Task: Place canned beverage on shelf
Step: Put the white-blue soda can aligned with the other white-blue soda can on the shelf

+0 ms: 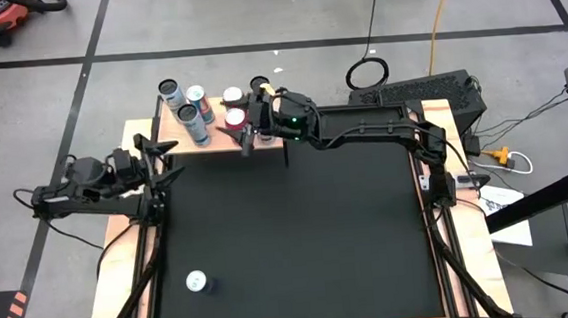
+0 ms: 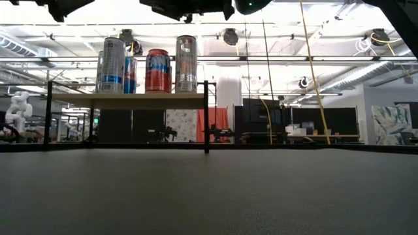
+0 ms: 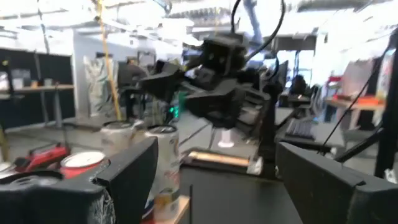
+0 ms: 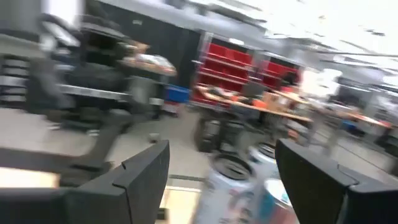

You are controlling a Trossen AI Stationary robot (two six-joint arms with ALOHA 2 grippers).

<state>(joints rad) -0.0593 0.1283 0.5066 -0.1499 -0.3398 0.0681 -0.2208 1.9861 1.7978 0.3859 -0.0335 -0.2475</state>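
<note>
The shelf (image 1: 167, 137), a pale wood board on a thin black frame (image 2: 127, 100), stands at the mat's far left. Several cans stand upright on it, among them a red one (image 2: 157, 70) and a tall silver one (image 2: 186, 63). One more silver can (image 1: 196, 281) stands on its base on the black mat near the left front corner. My right gripper (image 1: 245, 134) hovers open over the shelf's near right edge, and cans (image 4: 227, 186) show beyond its fingers (image 4: 222, 149). My left gripper (image 1: 170, 172) is open at the mat's left edge, raised (image 3: 216, 146), and holds nothing.
The black mat (image 1: 300, 238) stretches bare but for the one can between the shelf and the near edge, framed by narrow wooden strips (image 1: 121, 261). Cables and a keyboard (image 1: 429, 89) lie off the table's far right. The right arm (image 1: 362, 128) spans the far part of the mat.
</note>
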